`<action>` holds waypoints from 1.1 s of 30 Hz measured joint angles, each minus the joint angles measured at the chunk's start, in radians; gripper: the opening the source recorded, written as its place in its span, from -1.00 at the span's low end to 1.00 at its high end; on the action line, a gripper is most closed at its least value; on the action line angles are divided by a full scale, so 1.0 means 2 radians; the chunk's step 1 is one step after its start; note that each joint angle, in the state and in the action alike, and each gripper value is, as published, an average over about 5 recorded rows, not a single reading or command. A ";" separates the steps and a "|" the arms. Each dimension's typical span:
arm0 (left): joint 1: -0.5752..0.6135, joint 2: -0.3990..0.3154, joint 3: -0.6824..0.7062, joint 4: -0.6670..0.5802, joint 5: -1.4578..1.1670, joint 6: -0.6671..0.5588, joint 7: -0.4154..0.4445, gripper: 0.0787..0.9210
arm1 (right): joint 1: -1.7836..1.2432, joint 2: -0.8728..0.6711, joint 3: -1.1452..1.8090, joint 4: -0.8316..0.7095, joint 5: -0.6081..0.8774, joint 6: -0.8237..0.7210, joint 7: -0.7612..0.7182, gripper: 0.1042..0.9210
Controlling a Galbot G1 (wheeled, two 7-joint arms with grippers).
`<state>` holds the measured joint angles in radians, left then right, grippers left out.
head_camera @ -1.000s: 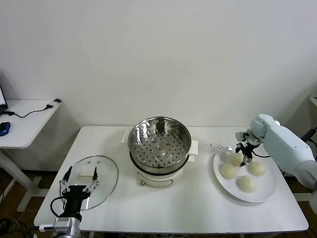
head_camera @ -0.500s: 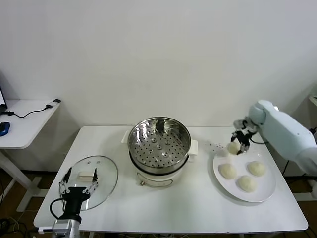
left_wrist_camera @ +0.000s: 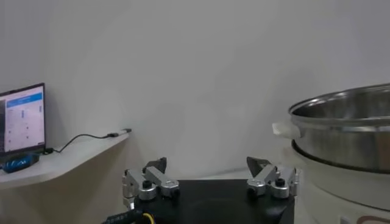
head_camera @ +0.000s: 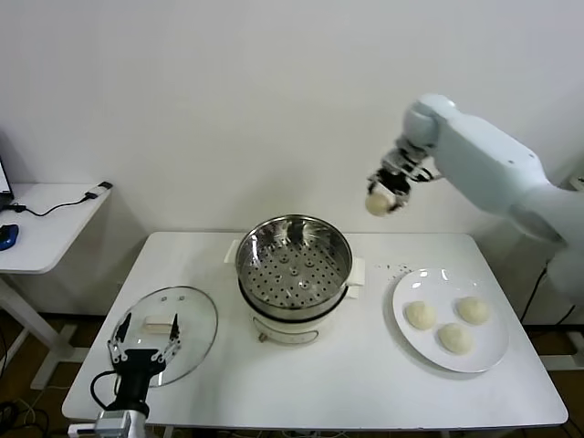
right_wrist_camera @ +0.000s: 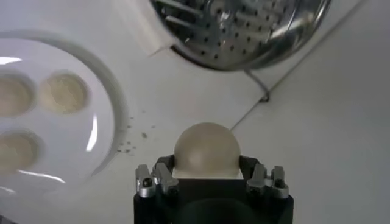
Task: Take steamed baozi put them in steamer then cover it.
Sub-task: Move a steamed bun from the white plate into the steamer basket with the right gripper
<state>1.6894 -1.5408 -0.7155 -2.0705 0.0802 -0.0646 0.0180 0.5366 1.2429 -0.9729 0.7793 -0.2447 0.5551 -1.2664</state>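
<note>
One baozi (head_camera: 378, 204) sits clenched in the right gripper (head_camera: 387, 189), with the steamer (head_camera: 294, 258) below and leftward; the left gripper (head_camera: 144, 333) waits open.

The right arm is raised high above the table, reaching in from the right side, with its white forearm angled up and across toward the rear. The right gripper (head_camera: 384, 193) is held in the air above the table's rear edge, pointing downward, its fingers (right_wrist_camera: 159, 177) closed on a steamed baozi (right_wrist_camera: 207, 150). The left arm is parked low at the table's front left corner. The left gripper (head_camera: 144, 331) is directed forward, with its jaws spread wide and nothing between them.
</note>
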 measured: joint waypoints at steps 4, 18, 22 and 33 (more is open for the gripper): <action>0.001 -0.001 0.000 -0.003 0.000 0.000 0.000 0.77 | 0.002 0.032 -0.005 0.014 -0.022 0.033 0.012 0.45; 0.008 0.002 -0.004 -0.002 -0.005 0.000 -0.001 0.77 | -0.050 0.097 -0.005 0.030 -0.121 0.104 0.043 0.45; 0.007 0.001 -0.003 0.000 -0.005 0.000 -0.001 0.77 | -0.070 0.105 -0.002 0.028 -0.147 0.114 0.047 0.45; 0.007 -0.001 -0.002 0.004 -0.005 -0.001 -0.001 0.77 | -0.110 0.112 0.004 0.018 -0.189 0.121 0.049 0.45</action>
<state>1.7030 -1.5427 -0.7196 -2.0623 0.0696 -0.0667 0.0155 0.3163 1.4663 -0.9657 0.8162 -0.6222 0.7962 -1.1679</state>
